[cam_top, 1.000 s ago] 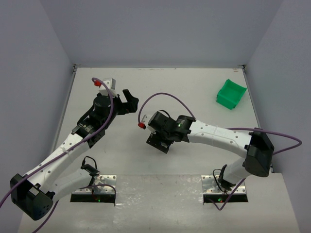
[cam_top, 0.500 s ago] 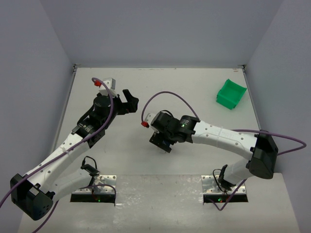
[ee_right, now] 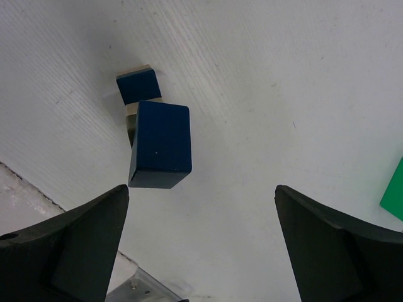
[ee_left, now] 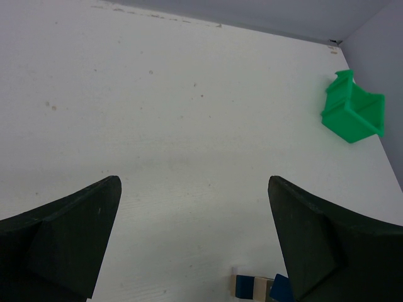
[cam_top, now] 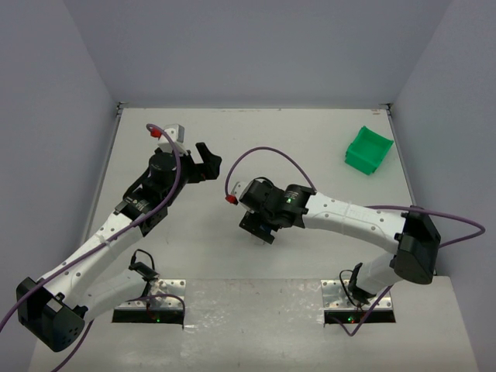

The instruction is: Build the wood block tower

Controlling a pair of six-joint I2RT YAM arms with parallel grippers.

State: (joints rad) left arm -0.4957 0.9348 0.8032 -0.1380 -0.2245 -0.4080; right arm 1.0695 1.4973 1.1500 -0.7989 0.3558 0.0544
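Note:
The wood block tower (ee_right: 160, 145) shows in the right wrist view as a dark blue block on top of a tan piece, with a smaller blue-topped tan block (ee_right: 140, 85) right behind it. My right gripper (ee_right: 201, 189) hovers open above the table, and the tower lies ahead of its left finger, outside the jaws. In the top view the right gripper (cam_top: 256, 225) hides the blocks. The left gripper (ee_left: 194, 181) is open and empty. The blue and tan blocks (ee_left: 255, 288) peek in at the bottom edge by its right finger. From above, the left gripper (cam_top: 206, 161) sits left of centre.
A green plastic bin (cam_top: 368, 149) stands at the back right of the table, also seen as the green bin (ee_left: 352, 113) in the left wrist view. The metal base plate (ee_right: 135, 286) of an arm lies at the near edge of the table.
The right wrist has shifted slightly to the right. The left arm has stayed still. Both grippers remain open.

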